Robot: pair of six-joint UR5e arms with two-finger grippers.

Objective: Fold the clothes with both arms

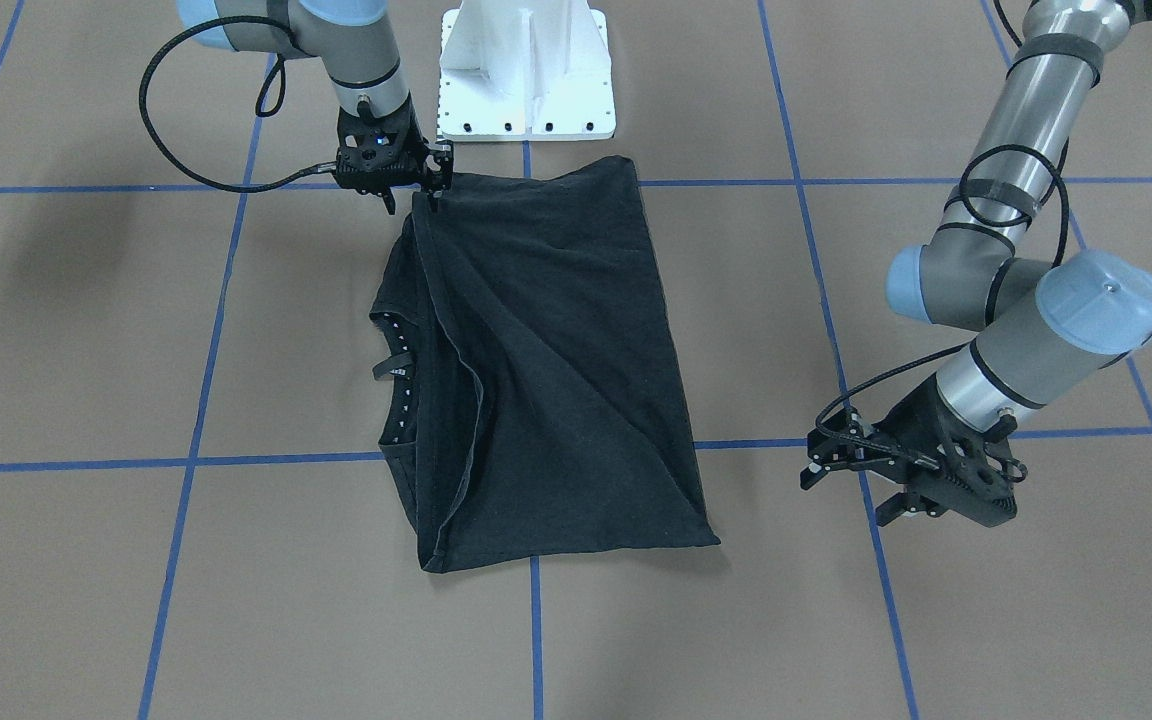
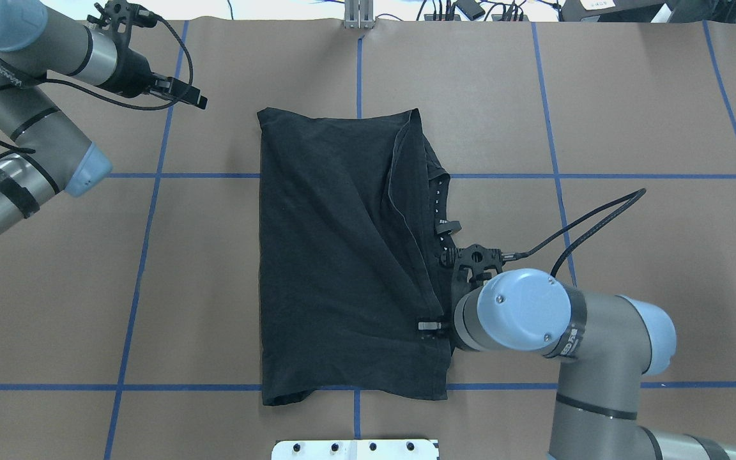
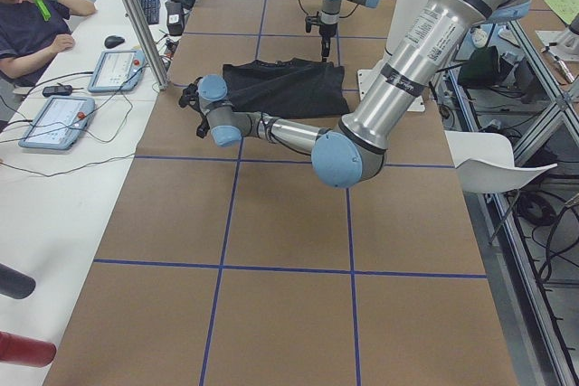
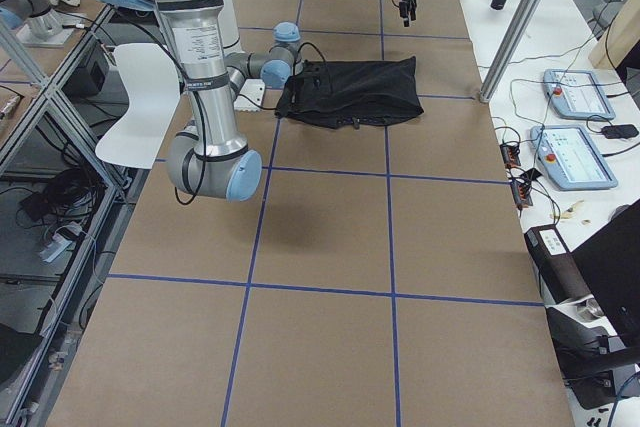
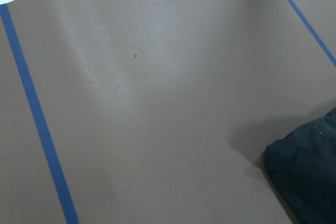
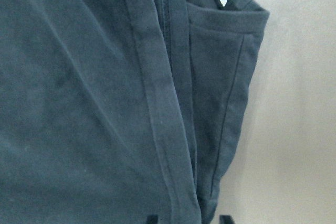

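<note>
The black T-shirt (image 1: 556, 360) lies folded lengthwise on the brown table, with its logo hidden; it also shows in the overhead view (image 2: 336, 255). A row of small white marks runs along its collar (image 2: 438, 198). My right gripper (image 1: 414, 197) is low at the shirt's corner near the robot base, jaws open, tips straddling the folded hem (image 6: 157, 129). My left gripper (image 1: 851, 490) is open and empty, off the shirt beyond its far corner (image 2: 189, 94). The left wrist view shows bare table and one shirt corner (image 5: 310, 177).
The white pedestal base (image 1: 526, 70) stands just behind the shirt. Blue tape lines (image 2: 151, 255) cross the brown table cover. An operator (image 3: 27, 24) and control tablets (image 3: 59, 119) sit at a side table at the far edge.
</note>
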